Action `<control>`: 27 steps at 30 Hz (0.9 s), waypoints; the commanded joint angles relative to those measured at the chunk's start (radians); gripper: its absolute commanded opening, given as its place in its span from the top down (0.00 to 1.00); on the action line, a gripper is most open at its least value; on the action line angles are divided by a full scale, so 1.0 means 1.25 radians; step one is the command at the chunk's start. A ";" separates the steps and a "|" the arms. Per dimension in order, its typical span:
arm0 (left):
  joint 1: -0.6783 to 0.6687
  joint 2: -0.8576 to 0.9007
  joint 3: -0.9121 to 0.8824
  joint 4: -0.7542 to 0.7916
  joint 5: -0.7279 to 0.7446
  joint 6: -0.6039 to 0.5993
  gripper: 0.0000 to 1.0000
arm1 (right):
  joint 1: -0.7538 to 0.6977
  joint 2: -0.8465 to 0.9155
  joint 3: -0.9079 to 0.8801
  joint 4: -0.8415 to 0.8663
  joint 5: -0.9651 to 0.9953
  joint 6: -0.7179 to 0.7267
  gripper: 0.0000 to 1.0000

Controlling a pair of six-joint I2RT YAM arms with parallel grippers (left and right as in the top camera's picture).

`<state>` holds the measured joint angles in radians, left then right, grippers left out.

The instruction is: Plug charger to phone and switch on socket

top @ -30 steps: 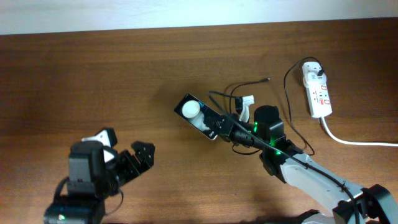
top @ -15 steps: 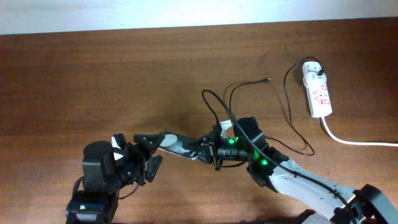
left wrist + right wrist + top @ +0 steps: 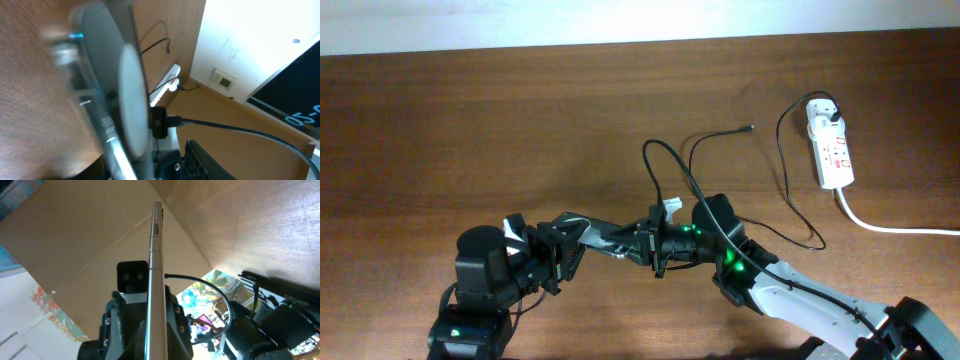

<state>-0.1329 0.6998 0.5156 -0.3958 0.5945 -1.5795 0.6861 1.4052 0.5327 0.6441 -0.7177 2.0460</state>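
Overhead: right hand (image 3: 652,247) clamps thin glossy phone (image 3: 604,238) edge-up over wood-grain bench (image 3: 440,120); left hand (image 3: 563,252) at its far end, grip unclear.

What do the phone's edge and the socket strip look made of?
The phone, seen edge-on, looks like a satin metal frame: pale, even sheen, thin raised buttons. Coated plastic is possible. The socket looks like smooth white moulded plastic with red markings on top.

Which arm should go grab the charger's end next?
Probably the right. The charger's tip lies on its side of the table, far from the left gripper. But the right gripper grips the phone, so the left must take it first.
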 commanded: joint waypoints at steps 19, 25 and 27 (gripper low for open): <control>-0.004 0.001 -0.006 0.005 -0.034 -0.005 0.92 | 0.070 -0.015 0.011 0.048 0.105 0.031 0.96; -0.004 0.001 -0.006 -0.008 -0.101 0.002 1.00 | 0.069 -0.015 0.011 0.047 0.106 0.031 0.87; -0.004 0.003 -0.006 -0.005 -0.134 0.026 1.00 | 0.069 -0.015 0.011 0.023 0.107 0.031 0.82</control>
<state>-0.1413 0.7017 0.5121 -0.4084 0.5346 -1.6024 0.7620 1.4052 0.5331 0.6842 -0.5682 2.0743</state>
